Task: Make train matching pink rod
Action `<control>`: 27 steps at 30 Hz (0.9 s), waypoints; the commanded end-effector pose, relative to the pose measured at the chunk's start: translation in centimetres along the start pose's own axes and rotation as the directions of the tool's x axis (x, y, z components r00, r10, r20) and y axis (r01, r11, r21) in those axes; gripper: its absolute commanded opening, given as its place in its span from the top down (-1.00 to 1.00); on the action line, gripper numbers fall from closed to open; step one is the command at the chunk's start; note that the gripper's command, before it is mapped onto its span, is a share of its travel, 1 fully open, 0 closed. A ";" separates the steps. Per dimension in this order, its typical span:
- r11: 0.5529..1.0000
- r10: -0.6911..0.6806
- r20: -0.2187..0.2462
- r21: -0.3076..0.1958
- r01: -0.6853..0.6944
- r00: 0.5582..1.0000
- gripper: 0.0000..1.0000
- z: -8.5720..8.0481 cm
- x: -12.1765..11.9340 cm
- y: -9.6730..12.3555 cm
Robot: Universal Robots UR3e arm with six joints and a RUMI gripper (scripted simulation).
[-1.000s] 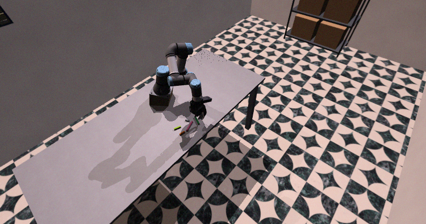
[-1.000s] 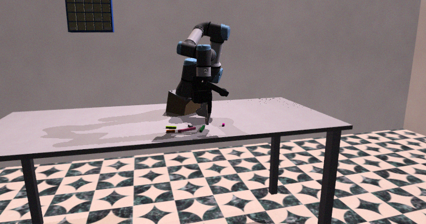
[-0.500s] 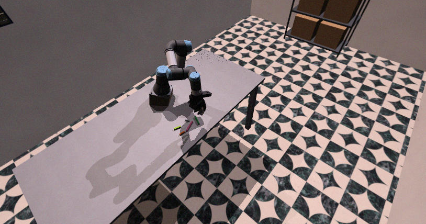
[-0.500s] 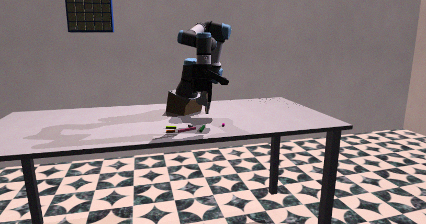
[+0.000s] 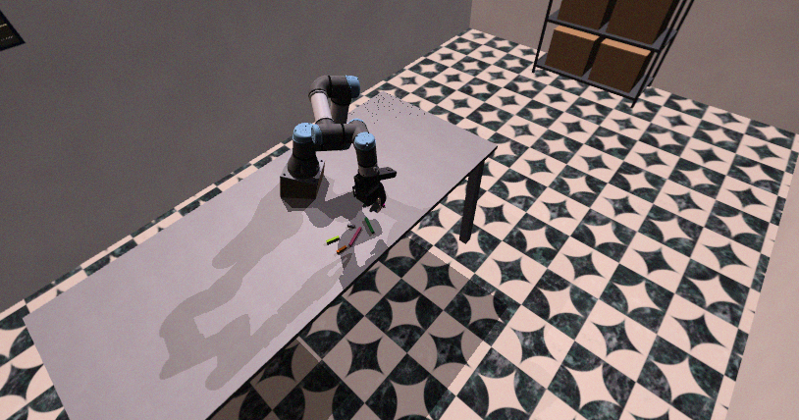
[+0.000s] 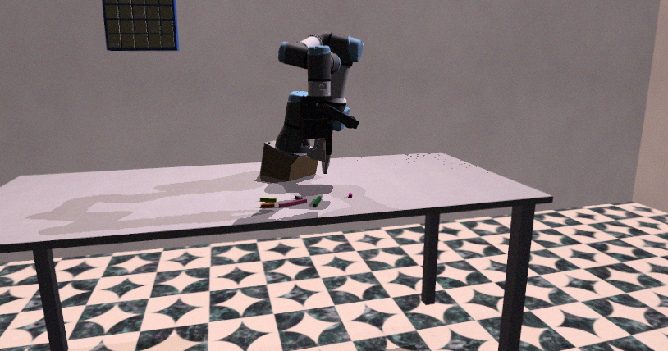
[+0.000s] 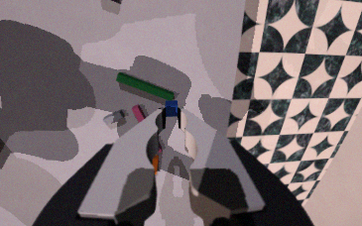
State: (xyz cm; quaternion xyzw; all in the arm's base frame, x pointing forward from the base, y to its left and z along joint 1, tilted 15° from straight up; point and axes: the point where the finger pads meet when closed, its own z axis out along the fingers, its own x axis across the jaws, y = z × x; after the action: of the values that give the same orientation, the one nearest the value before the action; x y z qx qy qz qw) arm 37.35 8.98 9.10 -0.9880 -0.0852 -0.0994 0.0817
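Note:
My gripper (image 5: 376, 208) (image 6: 325, 171) (image 7: 172, 109) is shut on the blue rod (image 7: 172, 107), held above the table near the green rod. The green rod (image 5: 369, 226) (image 6: 317, 202) (image 7: 145, 85) lies flat. The pink rod (image 5: 355, 236) (image 6: 292, 202) (image 7: 139, 113) lies slanted left of it in the top and exterior views. The grey rod (image 5: 350, 226) (image 6: 298, 198) (image 7: 115, 117) lies behind the pink one. The lime rod (image 5: 333, 239) (image 6: 267, 200) and orange rod (image 5: 341, 248) (image 6: 267, 205) (image 7: 156, 164) lie apart, left of the pink rod. Fingers partly hide the orange rod in the wrist view.
The magenta rod (image 6: 350, 195) lies right of the green rod in the exterior view. The table's (image 5: 133, 261) front edge runs beyond the green and pink rods. The robot base (image 5: 299, 185) (image 6: 285, 166) stands behind the rods.

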 end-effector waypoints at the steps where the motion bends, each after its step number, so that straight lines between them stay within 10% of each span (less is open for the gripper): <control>1: 1.000 -0.002 0.005 0.003 0.002 1.000 1.00 -0.1 -0.1 -0.1; 27: 0.966 -0.257 0.005 0.006 0.257 0.966 1.00 -0.1 -8.9 -4.5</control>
State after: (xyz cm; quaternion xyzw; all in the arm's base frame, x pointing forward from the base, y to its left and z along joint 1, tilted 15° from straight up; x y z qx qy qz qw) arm 29.71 11.58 8.32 -0.9748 -0.1877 -0.0992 0.0690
